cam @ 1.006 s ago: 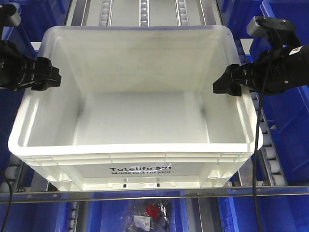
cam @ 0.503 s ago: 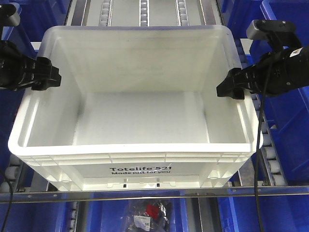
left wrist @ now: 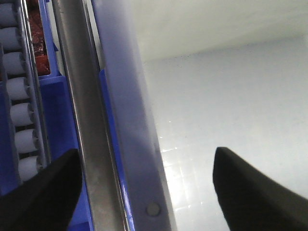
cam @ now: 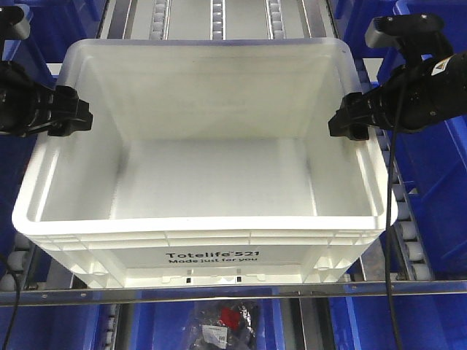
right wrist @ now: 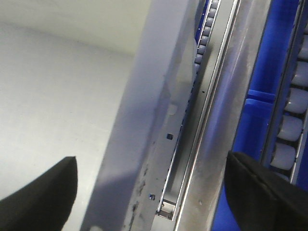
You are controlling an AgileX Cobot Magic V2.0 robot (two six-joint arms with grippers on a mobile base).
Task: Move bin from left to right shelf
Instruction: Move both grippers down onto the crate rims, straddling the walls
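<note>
The bin [cam: 204,109], a large white tote with black "Totelife 521" print on its front, sits on the roller shelf and fills the middle of the front view. My left gripper [cam: 73,117] is at its left rim. In the left wrist view the left gripper [left wrist: 144,192] is open, and the bin's left wall [left wrist: 139,120] runs between its black fingers. My right gripper [cam: 349,124] is at the right rim. It is open too [right wrist: 151,192], straddling the bin's right wall [right wrist: 154,96]. The bin is empty inside.
Blue plastic bins [cam: 430,182] flank the tote on the right and on the left [cam: 11,189]. Roller tracks [cam: 405,233] run beside it and behind it [cam: 217,14]. A metal front rail [cam: 219,295] crosses below, with a bagged red item [cam: 226,321] under it.
My right arm has shifted slightly up and back along the right rim. The left arm and the bin have not moved.
</note>
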